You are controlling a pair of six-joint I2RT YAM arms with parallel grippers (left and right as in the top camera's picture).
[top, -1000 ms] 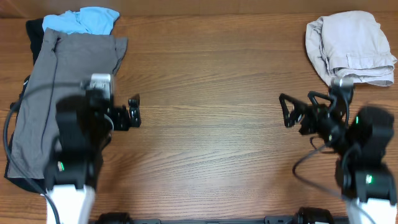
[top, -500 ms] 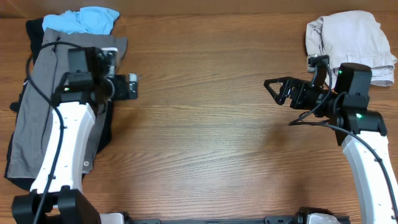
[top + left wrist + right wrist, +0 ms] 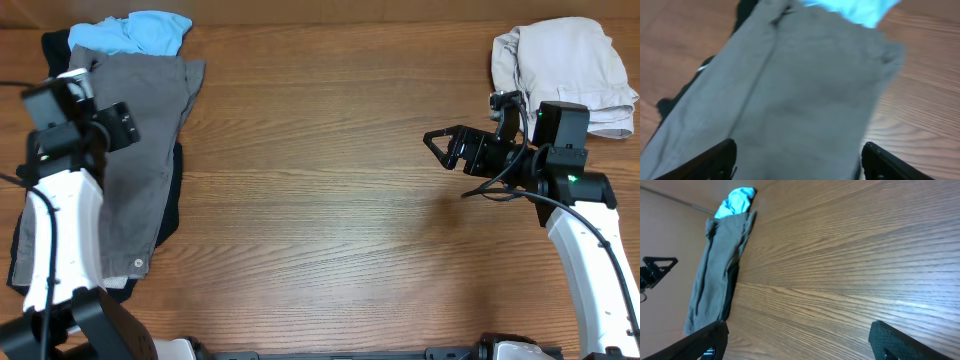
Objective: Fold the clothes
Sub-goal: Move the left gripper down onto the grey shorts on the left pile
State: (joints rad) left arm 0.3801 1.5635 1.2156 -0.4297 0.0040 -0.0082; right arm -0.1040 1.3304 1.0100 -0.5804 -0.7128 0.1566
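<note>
Nothing to read here: no label, brand, number or sign shows on the grey shorts, the light-blue shirt, the arms or the wooden table.

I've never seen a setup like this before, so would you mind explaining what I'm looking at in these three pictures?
These are two robot arms at a wooden table, each ending in a two-finger gripper. The wide picture is taken from a fixed camera above the table. The other two come from small cameras on the wrists, so the dark tips at their bottom corners are each arm's own fingers.

From above, the left gripper hovers over grey shorts lying flat at the table's left edge. A light-blue shirt sits bunched at their top end, and a black garment peeks out from beneath. The right gripper hangs over bare wood. Behind it, in the far right corner, lies a pale beige garment, loosely folded.

Both grippers are open and hold nothing.
</note>
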